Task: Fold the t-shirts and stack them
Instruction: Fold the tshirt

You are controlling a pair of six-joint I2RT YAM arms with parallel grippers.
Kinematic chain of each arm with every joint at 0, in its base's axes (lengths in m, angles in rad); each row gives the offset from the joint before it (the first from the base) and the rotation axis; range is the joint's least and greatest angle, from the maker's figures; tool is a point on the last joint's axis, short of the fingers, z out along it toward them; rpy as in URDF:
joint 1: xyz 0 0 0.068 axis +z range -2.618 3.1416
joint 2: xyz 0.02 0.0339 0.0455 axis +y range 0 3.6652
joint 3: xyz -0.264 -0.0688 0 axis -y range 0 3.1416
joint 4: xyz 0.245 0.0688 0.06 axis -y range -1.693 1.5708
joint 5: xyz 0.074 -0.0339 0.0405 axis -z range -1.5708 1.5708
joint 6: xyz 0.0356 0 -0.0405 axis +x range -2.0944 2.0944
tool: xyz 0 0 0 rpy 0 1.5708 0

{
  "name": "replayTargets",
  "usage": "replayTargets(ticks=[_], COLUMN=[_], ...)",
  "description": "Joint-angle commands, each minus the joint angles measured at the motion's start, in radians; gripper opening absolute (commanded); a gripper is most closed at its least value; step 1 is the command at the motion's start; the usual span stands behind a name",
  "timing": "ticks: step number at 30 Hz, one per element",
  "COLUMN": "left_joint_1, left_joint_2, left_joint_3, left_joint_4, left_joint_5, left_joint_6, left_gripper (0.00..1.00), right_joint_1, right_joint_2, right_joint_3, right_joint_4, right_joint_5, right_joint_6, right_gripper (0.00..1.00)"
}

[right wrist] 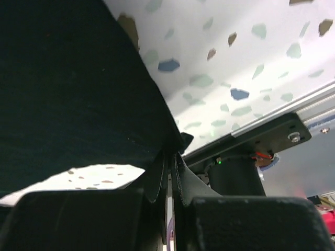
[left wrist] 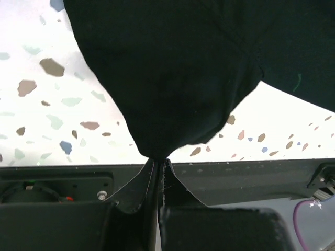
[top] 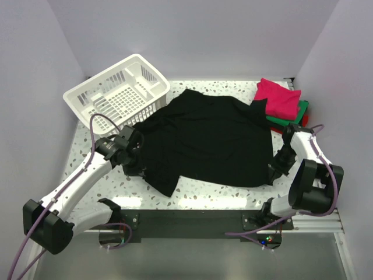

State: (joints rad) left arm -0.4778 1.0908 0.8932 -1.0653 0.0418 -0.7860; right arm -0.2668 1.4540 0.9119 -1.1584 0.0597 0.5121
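A large black t-shirt (top: 210, 137) lies spread over the middle of the speckled table. My left gripper (top: 135, 169) is shut on its near left edge; the left wrist view shows the black cloth (left wrist: 172, 78) pinched between the closed fingertips (left wrist: 166, 180). At the shirt's near right corner, my right gripper (top: 273, 172) is shut on the black fabric (right wrist: 78, 94), which hangs from its closed jaws. A folded magenta-pink t-shirt (top: 280, 98) tops a small stack at the back right, with a green one (top: 303, 112) and a red edge beneath.
A white slatted plastic basket (top: 119, 93) stands upright at the back left, touching the black shirt's collar end. The table's dark front rail (top: 192, 219) runs between the arm bases. Lilac walls close in the sides and back.
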Motion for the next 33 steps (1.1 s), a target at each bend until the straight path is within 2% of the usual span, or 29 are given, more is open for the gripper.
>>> replayTargets(ticks=[1, 11, 18, 22, 29, 33], left_joint_1=[0.005, -0.016, -0.159, -0.173, -0.183, -0.182], left_joint_2=[-0.060, -0.178, -0.249, -0.229, -0.098, -0.013], left_joint_3=[0.056, 0.138, 0.121, 0.191, 0.296, 0.337], left_joint_4=[-0.110, -0.251, -0.251, -0.249, -0.249, -0.199], left_joint_5=[-0.022, -0.019, 0.029, 0.007, -0.039, -0.082], left_joint_6=[-0.035, -0.123, -0.298, -0.315, -0.259, -0.190], left_gripper=[0.00, 0.00, 0.00, 0.00, 0.00, 0.00], right_joint_1=[0.034, 0.084, 0.086, 0.087, 0.087, 0.086], right_joint_2=[-0.075, -0.260, -0.319, -0.323, -0.308, -0.247], right_joint_3=[-0.011, -0.028, -0.001, -0.002, -0.021, -0.033], right_joint_4=[-0.107, -0.234, -0.299, -0.291, -0.247, -0.183], right_joint_5=[-0.004, -0.029, -0.020, -0.029, -0.058, -0.127], right_joint_6=[-0.001, 0.017, -0.006, -0.011, -0.015, -0.023], right_gripper=[0.00, 0.00, 0.00, 0.00, 0.00, 0.00])
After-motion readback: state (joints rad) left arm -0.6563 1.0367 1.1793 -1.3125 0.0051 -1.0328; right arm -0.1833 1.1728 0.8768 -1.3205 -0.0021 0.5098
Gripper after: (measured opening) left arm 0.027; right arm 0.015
